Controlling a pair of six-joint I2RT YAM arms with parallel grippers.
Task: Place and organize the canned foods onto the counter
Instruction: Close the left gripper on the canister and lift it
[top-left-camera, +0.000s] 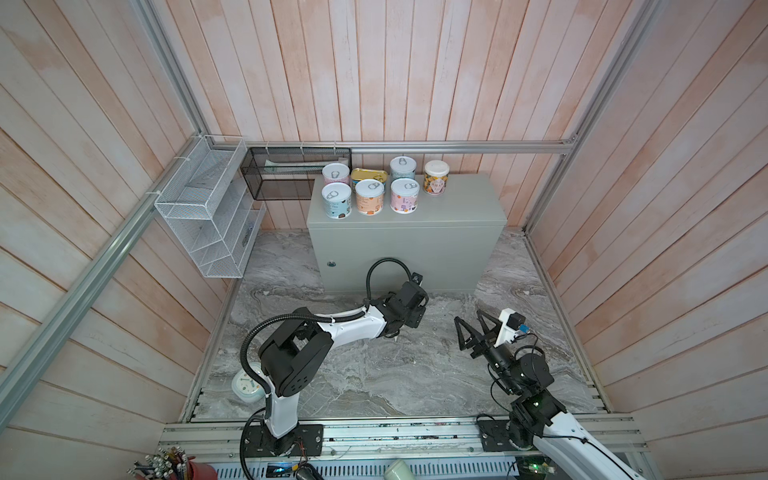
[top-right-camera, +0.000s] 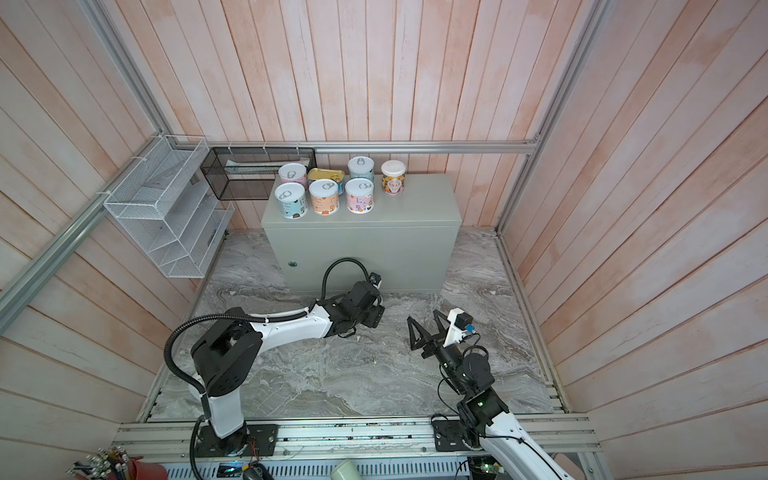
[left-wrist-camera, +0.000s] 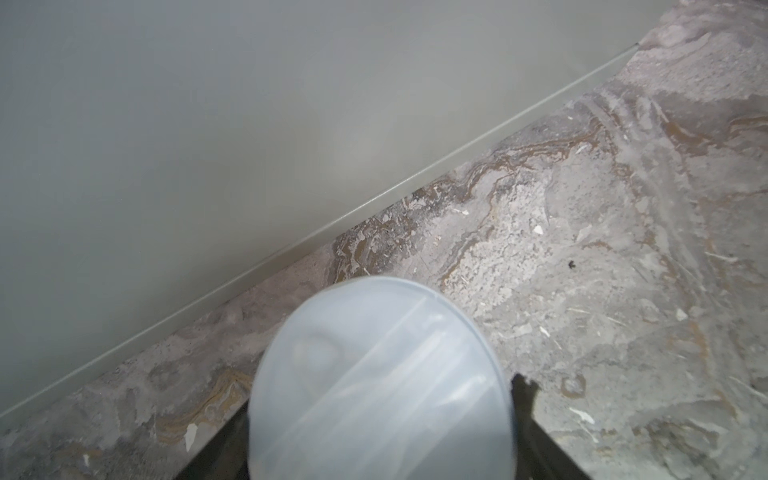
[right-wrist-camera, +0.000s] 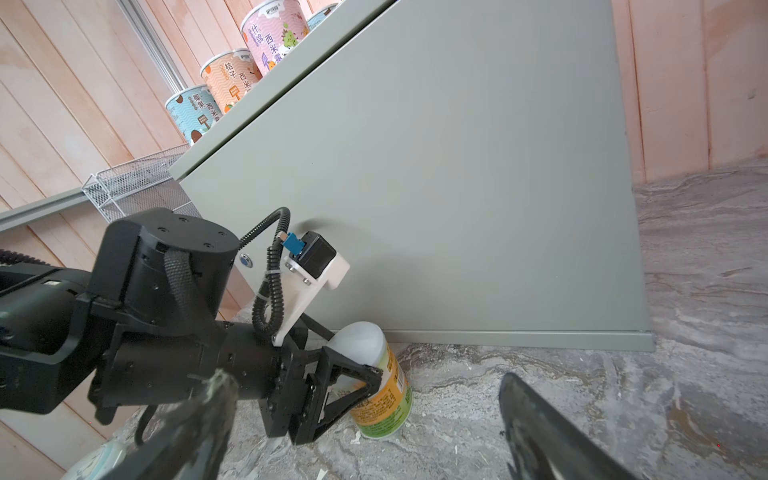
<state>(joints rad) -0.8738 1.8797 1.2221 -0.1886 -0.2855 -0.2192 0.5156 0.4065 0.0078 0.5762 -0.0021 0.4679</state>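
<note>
While both top views hide it under the left arm, right wrist view shows left gripper (right-wrist-camera: 355, 355) pinching white-lidded can (right-wrist-camera: 384, 409) standing on marble floor (right-wrist-camera: 540, 374), 6 o'clock of counter (top-left-camera: 407, 237) | seven cans (top-left-camera: 369, 198) at counter's 11 o'clock end | right gripper (top-left-camera: 468, 318) spread, empty.

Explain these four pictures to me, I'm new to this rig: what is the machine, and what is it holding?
Two robot arms, each ending in a two-fingered hand. Two pictures look down from two overhead cameras; the other two come from cameras on the wrists. Seven cans stand on the grey cabinet. The last can sits on the marble floor near the cabinet's front, and the left hand grips it. The right hand is open and empty.
</note>
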